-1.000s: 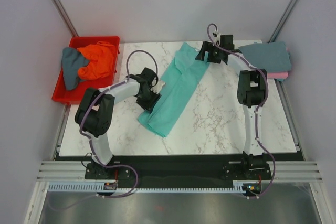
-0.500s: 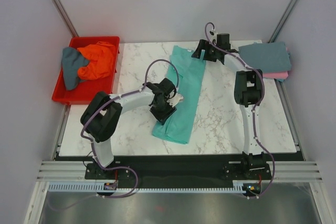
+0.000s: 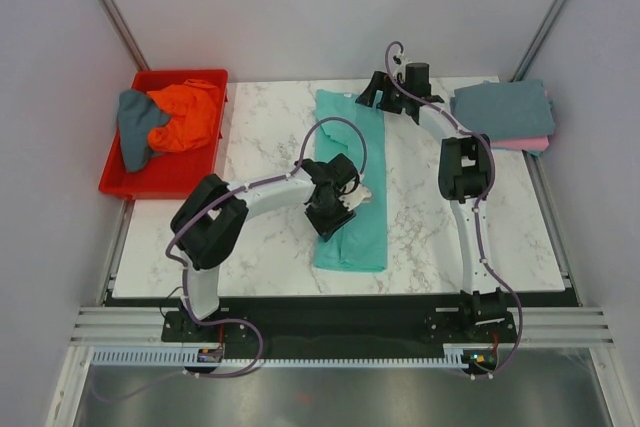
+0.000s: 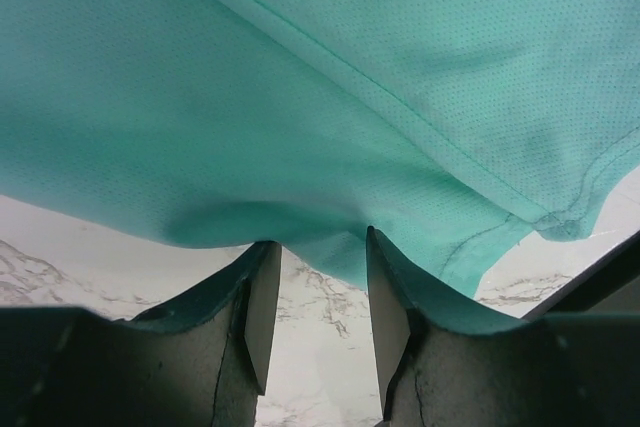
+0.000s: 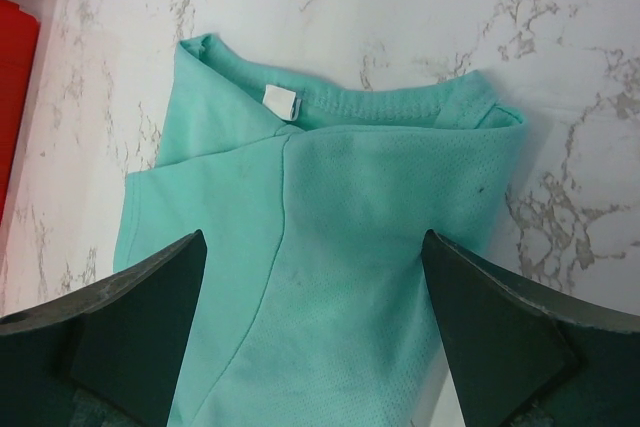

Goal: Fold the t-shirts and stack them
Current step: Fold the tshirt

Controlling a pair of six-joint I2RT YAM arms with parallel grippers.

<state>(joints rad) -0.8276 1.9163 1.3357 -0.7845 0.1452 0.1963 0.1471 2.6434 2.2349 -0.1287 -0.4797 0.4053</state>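
On your left, the red bin [image 3: 120, 185] holds a loose grey shirt [image 3: 134, 129] and an orange shirt [image 3: 188, 115], both unfolded, so those two are yet to do. In the middle of the surface [image 3: 260, 137], the teal shirt [image 3: 362, 142] lies as a long narrow strip running from the far edge toward you. I judge it folded lengthwise, with the cross folds left. Your left tool [image 3: 338, 209] sits at the strip's left edge toward the near end, half closed, with no cloth caught between its tips. Your right tool [image 3: 383, 97] hangs over the collar end, spread wide and holding nothing. At far right, a folded grey shirt [image 3: 500, 102] rests on a pink shirt [image 3: 530, 143]: the stack is begun.

Bare marble lies on both sides of the strip. The near hem sits close to the front edge, and the stack seems to overhang the right edge.
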